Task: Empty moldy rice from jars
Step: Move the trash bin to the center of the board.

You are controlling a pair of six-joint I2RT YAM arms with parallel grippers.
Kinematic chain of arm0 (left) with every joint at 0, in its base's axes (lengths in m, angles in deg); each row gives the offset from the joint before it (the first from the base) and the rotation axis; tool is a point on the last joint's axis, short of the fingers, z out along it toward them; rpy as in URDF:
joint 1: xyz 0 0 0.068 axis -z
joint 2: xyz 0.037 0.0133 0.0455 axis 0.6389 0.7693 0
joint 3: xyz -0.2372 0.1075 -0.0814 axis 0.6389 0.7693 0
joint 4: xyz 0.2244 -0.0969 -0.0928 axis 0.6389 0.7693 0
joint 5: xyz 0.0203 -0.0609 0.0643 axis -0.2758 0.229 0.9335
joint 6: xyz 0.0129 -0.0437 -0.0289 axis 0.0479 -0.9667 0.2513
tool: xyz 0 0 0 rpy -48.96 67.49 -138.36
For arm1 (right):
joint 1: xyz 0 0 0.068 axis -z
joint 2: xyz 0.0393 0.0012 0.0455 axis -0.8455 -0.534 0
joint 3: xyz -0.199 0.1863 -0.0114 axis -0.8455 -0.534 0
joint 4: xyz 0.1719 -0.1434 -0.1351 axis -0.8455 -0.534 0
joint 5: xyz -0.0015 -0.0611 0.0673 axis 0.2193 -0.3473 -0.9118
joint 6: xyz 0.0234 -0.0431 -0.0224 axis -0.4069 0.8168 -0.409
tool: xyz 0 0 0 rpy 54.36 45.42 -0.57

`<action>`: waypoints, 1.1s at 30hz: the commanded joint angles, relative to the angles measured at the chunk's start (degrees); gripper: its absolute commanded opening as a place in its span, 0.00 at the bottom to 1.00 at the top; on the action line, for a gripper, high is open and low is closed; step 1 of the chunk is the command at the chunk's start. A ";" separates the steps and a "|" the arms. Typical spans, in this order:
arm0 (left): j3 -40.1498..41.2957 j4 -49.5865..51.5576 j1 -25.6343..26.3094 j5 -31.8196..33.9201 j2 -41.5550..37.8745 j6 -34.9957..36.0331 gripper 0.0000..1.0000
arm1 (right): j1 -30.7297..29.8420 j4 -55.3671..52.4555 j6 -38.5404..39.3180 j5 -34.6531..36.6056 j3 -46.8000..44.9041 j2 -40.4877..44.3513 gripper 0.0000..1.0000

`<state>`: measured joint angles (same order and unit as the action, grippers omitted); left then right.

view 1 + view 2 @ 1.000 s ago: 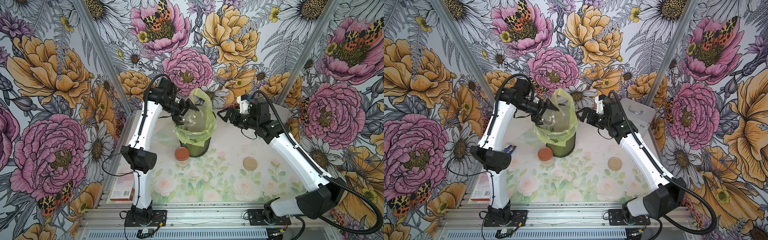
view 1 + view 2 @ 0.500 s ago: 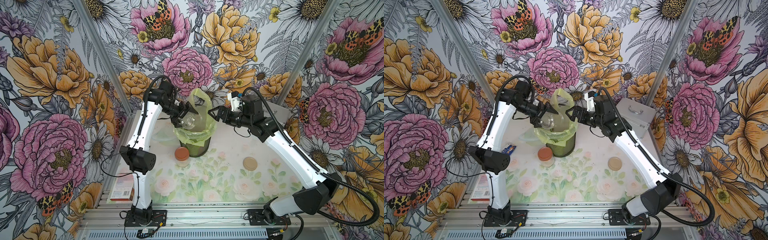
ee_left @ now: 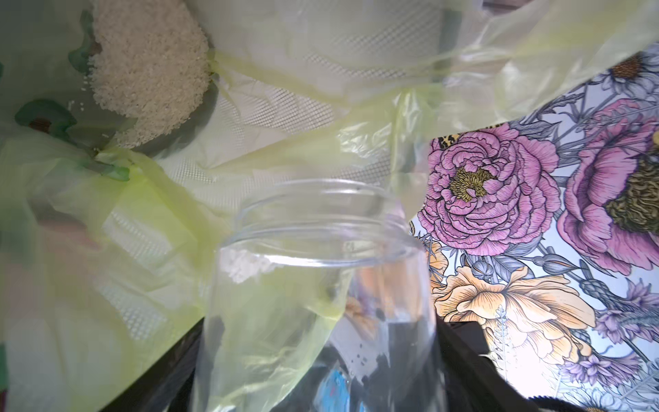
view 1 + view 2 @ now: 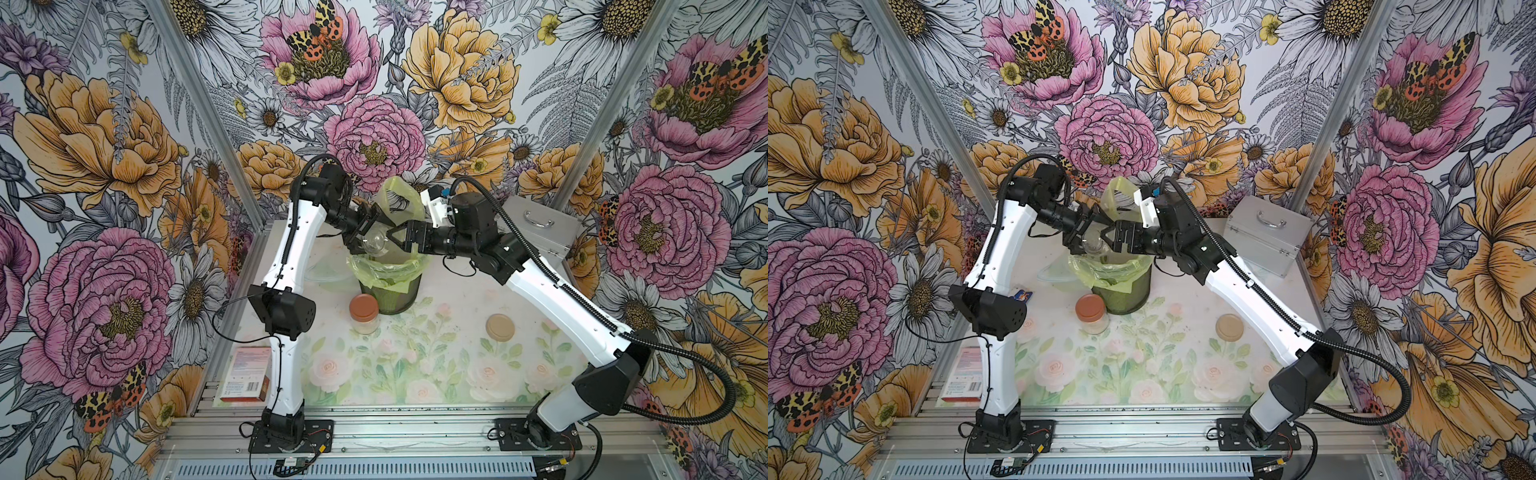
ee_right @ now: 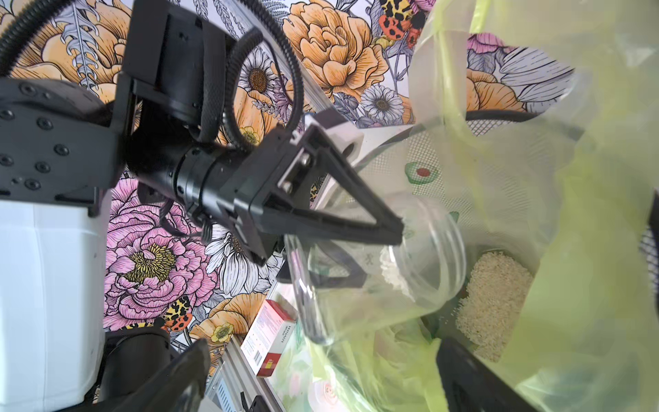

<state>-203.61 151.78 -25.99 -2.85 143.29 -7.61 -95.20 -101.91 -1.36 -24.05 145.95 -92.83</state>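
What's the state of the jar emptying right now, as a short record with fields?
open jar: tilted, mouth toward bin, held by left fingers
rice in open jar: small clump near the neck
rice in bin: pile in the bag
right fingers: open, near the jar
capped jar: upright on table, copper lid on
loose lid: on table
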 commanded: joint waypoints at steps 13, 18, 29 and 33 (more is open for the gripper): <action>-5.97 6.60 -1.28 -11.44 1.94 -3.80 0.00 | -3.81 0.31 8.05 10.17 0.65 -1.31 1.00; -6.90 6.56 -1.70 -9.23 1.29 -3.64 0.00 | -3.89 0.13 8.06 12.07 2.13 -2.24 1.00; -7.70 0.12 -1.32 -2.70 -1.13 -1.32 0.00 | -0.42 0.21 -4.53 10.11 3.86 -2.99 1.00; -5.19 -4.16 -1.32 -0.44 -3.18 -1.59 0.00 | 3.36 0.99 -14.74 3.44 4.45 -4.17 1.00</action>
<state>-209.47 151.24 -27.46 -4.91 144.32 -10.21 -94.06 -101.67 -7.54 -15.57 148.66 -95.78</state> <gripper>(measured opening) 0.883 0.996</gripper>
